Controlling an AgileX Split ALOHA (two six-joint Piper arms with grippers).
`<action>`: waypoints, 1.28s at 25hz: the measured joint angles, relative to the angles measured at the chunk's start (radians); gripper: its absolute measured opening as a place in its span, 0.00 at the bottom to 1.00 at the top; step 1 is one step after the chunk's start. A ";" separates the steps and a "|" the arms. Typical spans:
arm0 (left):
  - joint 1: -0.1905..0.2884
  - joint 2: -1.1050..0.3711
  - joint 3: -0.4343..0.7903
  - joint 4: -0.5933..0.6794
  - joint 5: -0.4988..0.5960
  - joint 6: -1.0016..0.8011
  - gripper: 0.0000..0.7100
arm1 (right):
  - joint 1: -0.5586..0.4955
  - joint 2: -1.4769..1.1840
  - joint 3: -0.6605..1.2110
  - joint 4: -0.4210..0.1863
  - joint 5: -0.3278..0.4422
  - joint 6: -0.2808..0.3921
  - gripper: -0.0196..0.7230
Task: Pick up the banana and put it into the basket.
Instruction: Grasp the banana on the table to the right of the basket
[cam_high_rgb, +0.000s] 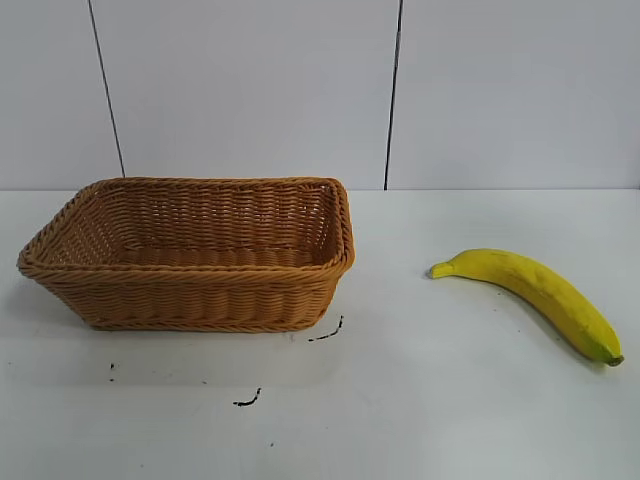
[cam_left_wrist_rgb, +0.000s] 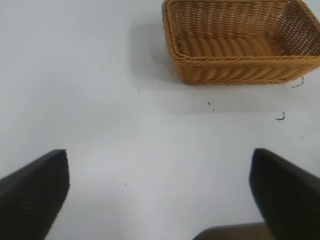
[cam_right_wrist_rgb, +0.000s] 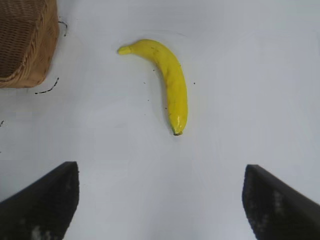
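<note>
- The banana (cam_high_rgb: 535, 292) is seen lying flat on the white worktop (cam_high_rgb: 420, 400), at the right of the exterior view, well apart from the basket (cam_high_rgb: 190, 255).
- Its stem end is turned left, toward the basket; its greenish-dark tip is turned right and nearer the camera.
- The basket is seen standing upright at the left of the worktop, with nothing visible inside it.
- A few small black marks (cam_high_rgb: 326, 334) are seen on the worktop just beside the basket's near right corner and a little nearer the camera.
- A pale wall (cam_high_rgb: 250, 90) with two thin dark vertical lines is seen behind the worktop.
- No arm is shown in the exterior view.
- In the right wrist view, the right claw (cam_right_wrist_rgb: 160, 200) is seen above bare worktop with its two dark fingers (cam_right_wrist_rgb: 42, 205) spread wide and nothing between them; the banana (cam_right_wrist_rgb: 167, 80) lies ahead of it, untouched, and a corner of the basket (cam_right_wrist_rgb: 25, 45) is seen off to one side.
- In the left wrist view, the left claw (cam_left_wrist_rgb: 160, 195) is likewise seen spread wide and holding nothing, above bare worktop, with the basket (cam_left_wrist_rgb: 240, 42) farther ahead and apart from it.
</note>
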 joint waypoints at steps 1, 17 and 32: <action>0.000 0.000 0.000 0.000 0.000 0.000 0.98 | 0.000 0.044 -0.023 0.000 0.011 -0.023 0.88; 0.000 0.000 0.000 0.000 0.000 0.000 0.98 | 0.032 0.456 -0.160 -0.007 -0.041 -0.328 0.88; 0.000 0.000 0.000 0.000 0.000 0.000 0.98 | 0.010 0.664 -0.160 -0.031 -0.254 -0.284 0.88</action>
